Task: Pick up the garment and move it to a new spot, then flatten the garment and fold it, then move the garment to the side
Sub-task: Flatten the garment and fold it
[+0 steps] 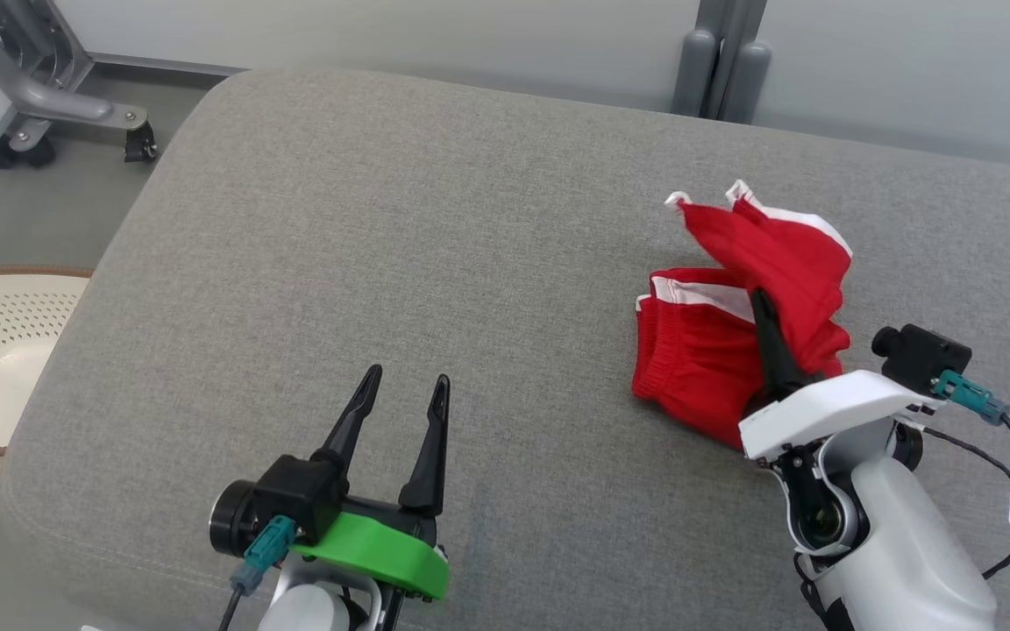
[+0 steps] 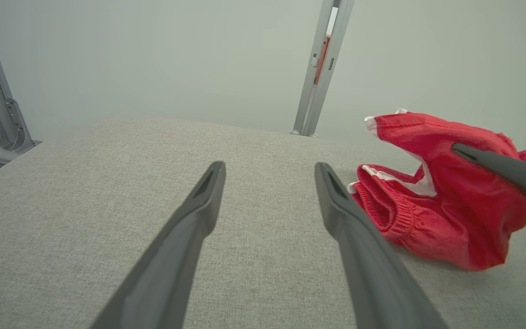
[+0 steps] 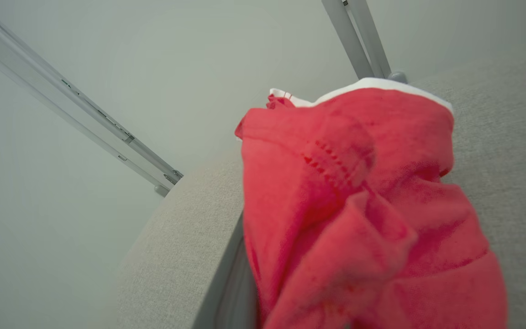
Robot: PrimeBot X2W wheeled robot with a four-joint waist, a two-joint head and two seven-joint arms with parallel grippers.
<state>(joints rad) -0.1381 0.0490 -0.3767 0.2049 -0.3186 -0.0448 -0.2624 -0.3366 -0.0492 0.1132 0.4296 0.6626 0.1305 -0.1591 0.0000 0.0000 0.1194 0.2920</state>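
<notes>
Red cloth drapes over the right gripper (image 1: 761,308), hiding one of its dark fingers in the head view and lying blurred across them in its wrist view. Its jaws are pressed together, pinching the garment (image 1: 702,350). These red shorts, white-trimmed with a gathered waistband, lie bunched on the right of the grey cushion (image 1: 435,245), one part lifted. The left gripper (image 1: 408,379) hovers spread, well apart.

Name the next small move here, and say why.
Probably open the right tool and let the cloth go. It is shut on the red garment, whose upper part is raised while the waistband end lies bunched on the grey cushion. The left tool is open and apart from it, so letting the lifted part go over the rest seems to come next.
</notes>
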